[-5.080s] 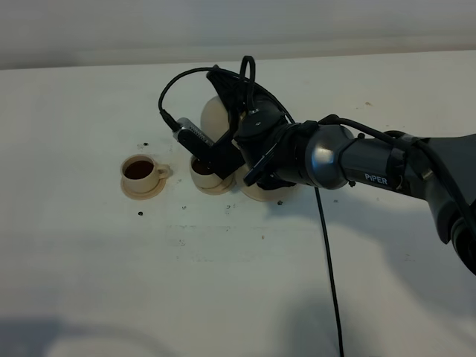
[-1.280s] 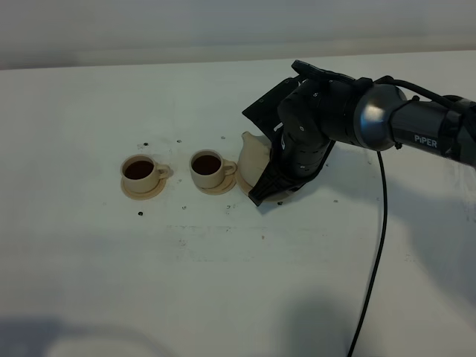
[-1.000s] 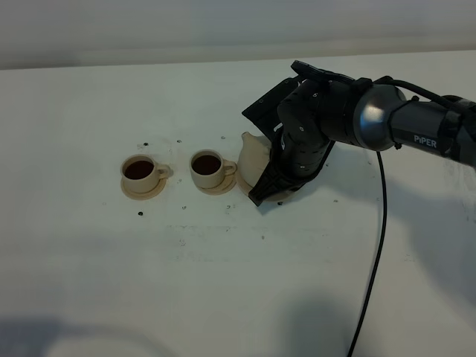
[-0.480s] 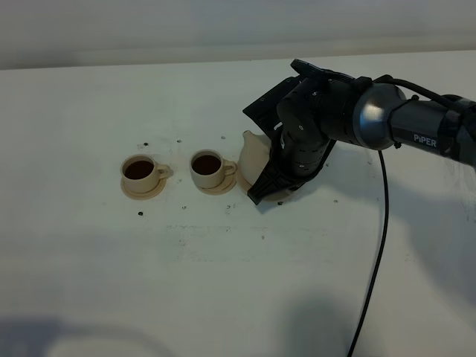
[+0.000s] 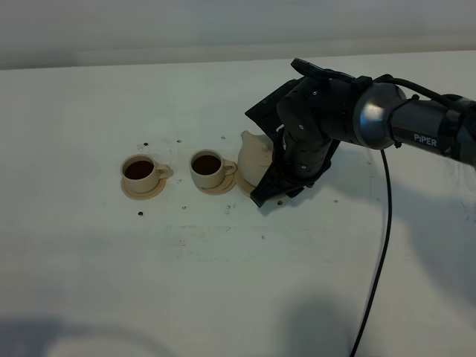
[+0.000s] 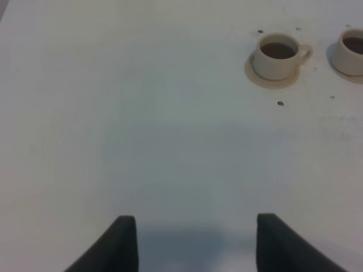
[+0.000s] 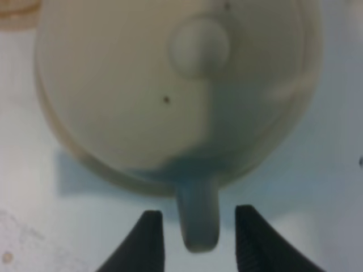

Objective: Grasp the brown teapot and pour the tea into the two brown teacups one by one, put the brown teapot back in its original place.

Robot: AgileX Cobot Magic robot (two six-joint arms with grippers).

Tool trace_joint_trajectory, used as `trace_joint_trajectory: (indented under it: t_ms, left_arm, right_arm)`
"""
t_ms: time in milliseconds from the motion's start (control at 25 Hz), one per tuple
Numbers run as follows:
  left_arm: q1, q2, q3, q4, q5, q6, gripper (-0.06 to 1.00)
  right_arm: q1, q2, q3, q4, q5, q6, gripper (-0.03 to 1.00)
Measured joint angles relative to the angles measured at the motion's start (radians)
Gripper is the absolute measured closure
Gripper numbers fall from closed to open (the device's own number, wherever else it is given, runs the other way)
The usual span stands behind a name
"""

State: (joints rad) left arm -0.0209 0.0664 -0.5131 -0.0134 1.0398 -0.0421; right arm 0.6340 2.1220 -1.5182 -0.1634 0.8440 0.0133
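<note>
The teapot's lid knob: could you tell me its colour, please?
Pale beige, matching the teapot; lid knob shows best in right wrist view.

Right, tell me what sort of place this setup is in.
Probably a robot test bench, not a home: a bare white table, a small tea set of teapot and two filled teacups, and a cabled arm's hand.

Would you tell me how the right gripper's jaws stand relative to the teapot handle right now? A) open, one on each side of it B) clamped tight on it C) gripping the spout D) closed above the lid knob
A: in the right wrist view the right gripper shows daylight between each jaw and the handle of the brown teapot.
</note>
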Motion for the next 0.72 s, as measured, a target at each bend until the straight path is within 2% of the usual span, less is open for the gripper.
trace_joint_trajectory:
  t_ms: [120, 360, 440, 720]
  left_arm:
    - [0.000, 0.000, 0.000, 0.000, 0.000, 0.001, 0.48]
    - [0.000, 0.000, 0.000, 0.000, 0.000, 0.001, 0.48]
    - [0.000, 0.000, 0.000, 0.000, 0.000, 0.001, 0.48]
    - [0.000, 0.000, 0.000, 0.000, 0.000, 0.001, 0.48]
  right_arm:
    - [0.000, -0.020, 0.000, 0.005, 0.061, 0.000, 0.59]
    - [0.000, -0.093, 0.011, 0.010, 0.275, -0.013, 0.59]
    - [0.000, -0.130, 0.051, 0.013, 0.319, -0.013, 0.59]
    - [0.000, -0.354, 0.287, 0.046, 0.364, -0.038, 0.59]
